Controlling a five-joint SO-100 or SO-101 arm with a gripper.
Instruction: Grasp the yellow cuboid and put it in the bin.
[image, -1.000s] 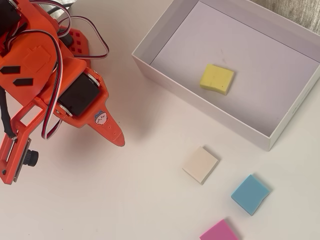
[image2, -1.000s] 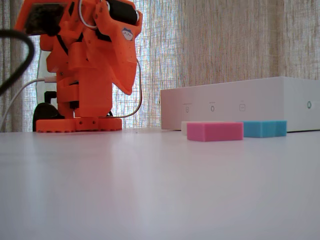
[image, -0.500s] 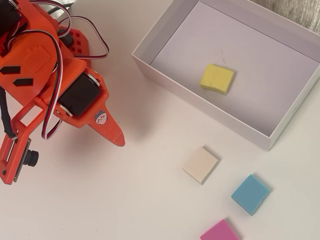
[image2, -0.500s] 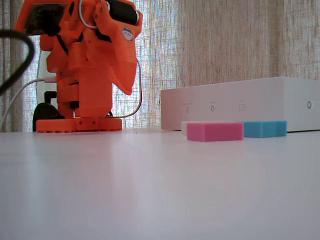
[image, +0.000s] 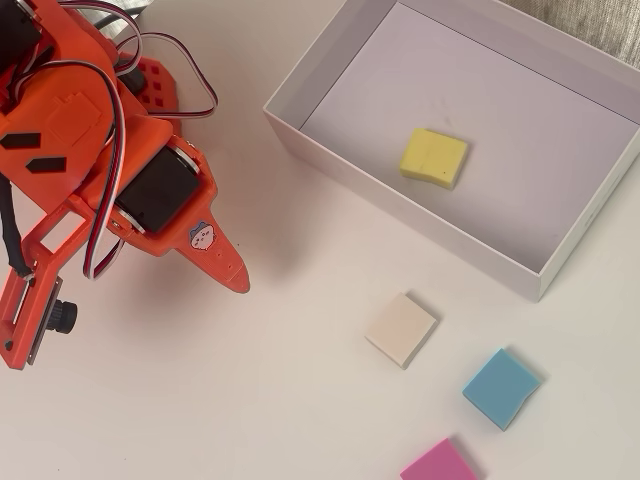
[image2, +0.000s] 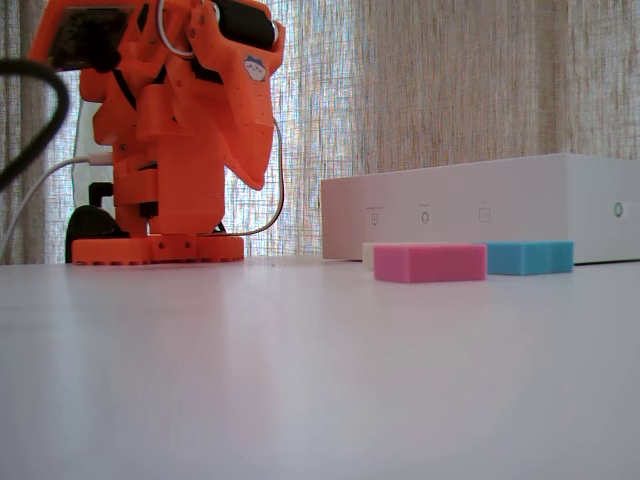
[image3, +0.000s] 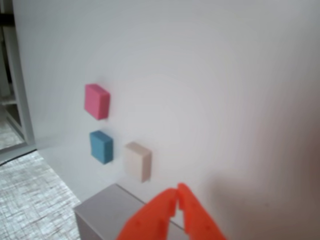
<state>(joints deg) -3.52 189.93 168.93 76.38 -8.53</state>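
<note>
The 2 orange plastic fingers of the gripper meet at their tips, pressed together around nothing. The flat square yellow foam cuboid lies inside the shallow white cardboard bin, at 3 o'clock from the arm in the overhead view.

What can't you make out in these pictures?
- Yellow cuboid: hidden in the fixed view behind the bin wall.
- Pink block: cut off by the overhead view's bottom edge.
- Cream block: mostly hidden behind the pink block in the fixed view.
- Bin wall markings: too small to read.
</note>
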